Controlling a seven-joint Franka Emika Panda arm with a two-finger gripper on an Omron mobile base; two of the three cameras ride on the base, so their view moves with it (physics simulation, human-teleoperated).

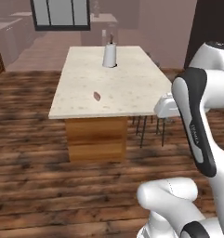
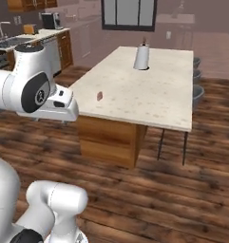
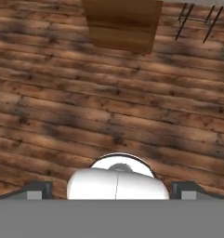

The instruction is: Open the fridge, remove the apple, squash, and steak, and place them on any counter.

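steak (image 1: 97, 96) lies on the bench (image 1: 132, 88), a small flat pinkish-red slab with a paler edge, sitting on the near half of the top, toward its left side in the left base view. right base view shows the same piece (image 2: 100, 96) close to the left edge of the bench (image 2: 158, 95), well apart from everything else on it. too small in both views to make out any grain or marbling.

bench is a large rectangular island top of pale beige speckled stone on a wooden base. a white paper-towel roll (image 1: 109, 55) stands upright near the far end, with a thin dark tip at its top; seen again from the right (image 2: 142, 57).

dark thin-legged stools (image 1: 150, 125) stand at the right side of the island, mostly hidden behind the robot arm in the left base view; in the right base view grey seats (image 2: 197, 90) are partly hidden by the island's edge.

wood plank floor (image 3: 85, 102) runs under the hand view, with the foot of the wooden base (image 3: 122, 23) at the top edge and stool legs (image 3: 197, 21) beside it.

tool: its finger tips (image 3: 36, 189) show as dark corners at the bottom of the hand view, set wide apart with nothing between them, so it reads as open and empty.

far background: a window (image 1: 60, 13) and a kitchen run with sink (image 2: 11, 42), blurred.
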